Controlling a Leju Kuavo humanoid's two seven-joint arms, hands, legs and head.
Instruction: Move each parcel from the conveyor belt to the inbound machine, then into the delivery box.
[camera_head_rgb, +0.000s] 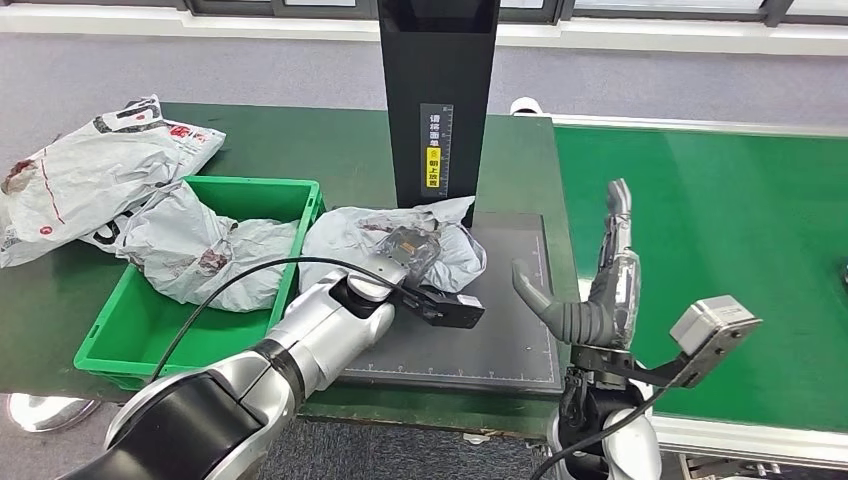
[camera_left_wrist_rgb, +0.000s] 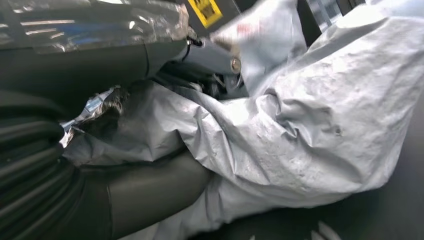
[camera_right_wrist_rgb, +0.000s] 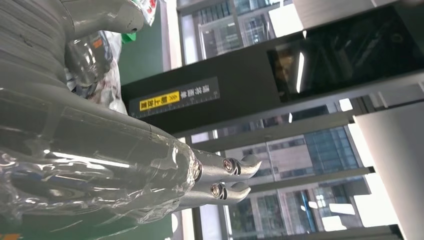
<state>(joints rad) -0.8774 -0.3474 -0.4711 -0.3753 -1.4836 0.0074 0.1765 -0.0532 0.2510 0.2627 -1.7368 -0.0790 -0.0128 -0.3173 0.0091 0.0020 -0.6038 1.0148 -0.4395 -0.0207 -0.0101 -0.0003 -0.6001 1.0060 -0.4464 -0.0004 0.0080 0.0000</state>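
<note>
At the foot of the black scanner tower (camera_head_rgb: 437, 100), we have the grey parcel (camera_head_rgb: 455, 250) lying on the dark platform (camera_head_rgb: 500, 340), left hand (camera_head_rgb: 405, 255) on it.
We judge the parcel light, soft and slick: a crumpled poly bag that will sag and slide, best taken by a bunched fold near its middle. Left hand reaches in from the green bin (camera_head_rgb: 255, 195) side and, in the wrist view, closes on the wrinkled film (camera_left_wrist_rgb: 300, 125) with thumb beneath. Right hand (camera_head_rgb: 600, 290) stands upright beside the platform, toward the green belt (camera_head_rgb: 720, 240), fingers spread, empty. More bags (camera_head_rgb: 200, 250) lie in the bin.
</note>
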